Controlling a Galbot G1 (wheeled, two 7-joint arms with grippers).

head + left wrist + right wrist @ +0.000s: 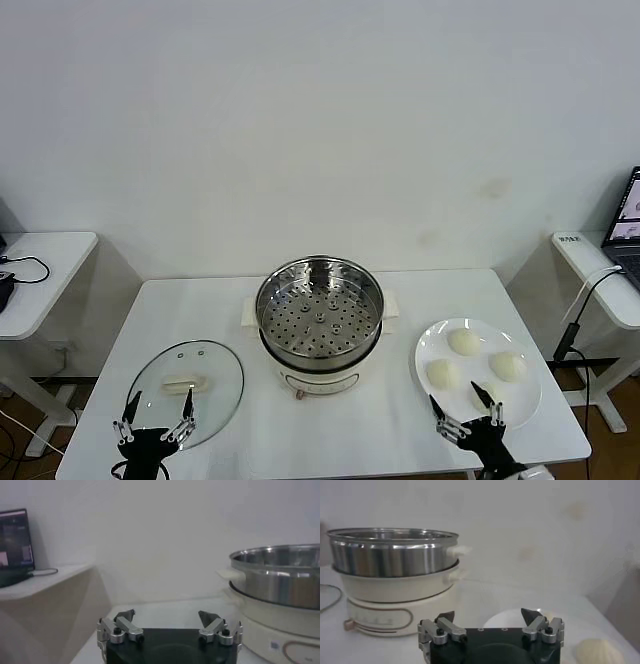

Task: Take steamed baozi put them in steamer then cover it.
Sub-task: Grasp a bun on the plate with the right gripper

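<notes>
steamer uncovered, both grippers wide and empty

the white tabletop (330,440) carries everything. the steamer (319,307) stands at its middle, ahead of and between the two sets of jaws, its shiny perforated basket bare on the white cooker base. the cover (186,380) lies flat on the tabletop just ahead of the left gripper (155,418), cream bar handle up, with the fingertips over its near edge. a white plate (530,400) sits ahead of the right gripper (467,410), whose fingertips reach over its near rim. the steamed baozi (463,342) rest on that plate: three show plainly, and a fourth is partly hidden behind the right fingers. both grippers hover well above the near edge of the tabletop with jaws spread wide and nothing between them. in the right wrist view one bun (600,651) lies just beside the jaws, not touching them, with the steamer further off. in the left wrist view the steamer stands off to one side of the open jaws.
</notes>
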